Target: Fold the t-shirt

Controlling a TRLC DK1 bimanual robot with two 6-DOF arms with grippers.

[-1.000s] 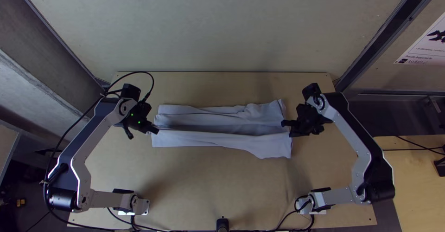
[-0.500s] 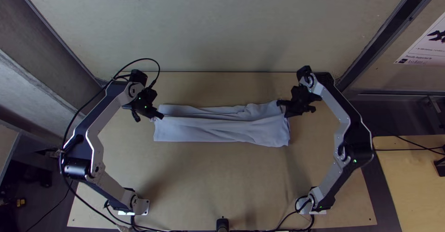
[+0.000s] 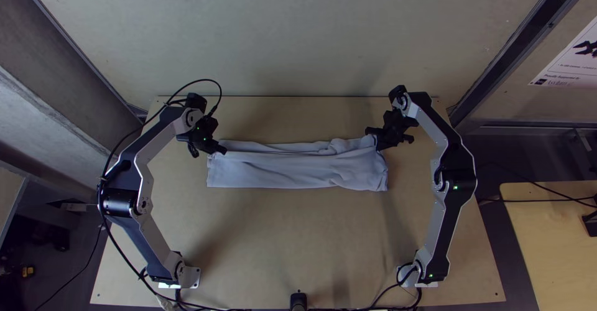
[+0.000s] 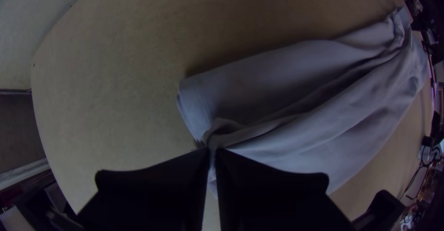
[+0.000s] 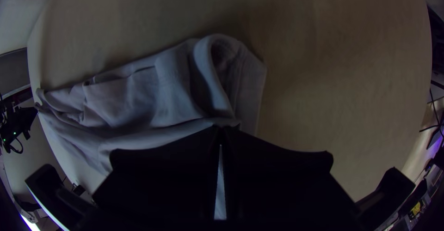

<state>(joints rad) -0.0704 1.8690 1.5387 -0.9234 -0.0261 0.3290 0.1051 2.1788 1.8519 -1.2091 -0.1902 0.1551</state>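
Pale wooden tabletop (image 3: 292, 242) bears the t-shirt (image 3: 280, 172), a narrow folded strip nearer the far edge than the near one; the left pincer (image 4: 212, 151) and right pincer (image 5: 225, 127) clench cloth at opposite ends, probably to lay the fold evenly without sagging

White rectangular paper sign (image 3: 575, 65) on the pale wall panel (image 3: 536, 59) at the top view's right edge, small dark lines of print along it, a small dark square mark (image 3: 540, 81) beside larger lettering, wording too small to read surely
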